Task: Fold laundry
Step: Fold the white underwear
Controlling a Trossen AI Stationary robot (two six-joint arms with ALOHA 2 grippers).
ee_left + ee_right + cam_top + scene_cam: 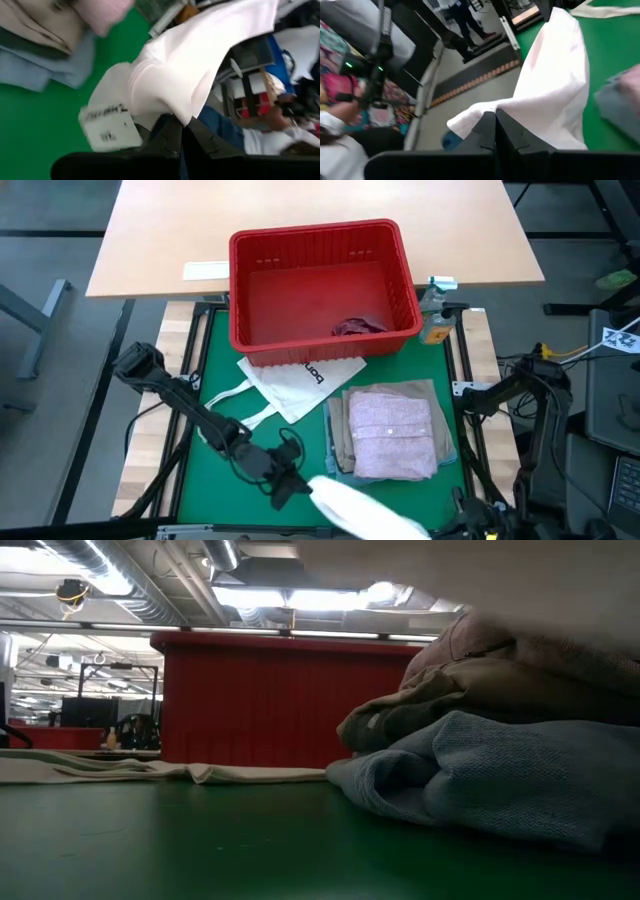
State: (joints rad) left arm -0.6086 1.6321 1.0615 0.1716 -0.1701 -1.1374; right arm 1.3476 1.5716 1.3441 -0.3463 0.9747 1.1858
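— Two grippers pinching what?
— Small white cloth piece [365, 508], front table edge: left gripper [296, 483] & right gripper [495, 122] both clamped on it.
— Nearby?
— Folded pink-beige-blue garment stack [392, 432] just beside; white tote bag [300, 385], red slotted plastic basket [322, 280] behind.

white piece [365, 507] lifted, folded stack [392, 430] beside

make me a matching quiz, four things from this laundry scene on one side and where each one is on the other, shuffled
Things:
1. white garment
2. maroon garment
3. mottled pink garment
4. tote bag

Places:
A. inside the red basket
B. top of the folded stack
C. flat on the green mat, in front of the basket
D. held up between both grippers, at the table's near edge

Pairs: 1-D, 2-A, 3-B, 4-C
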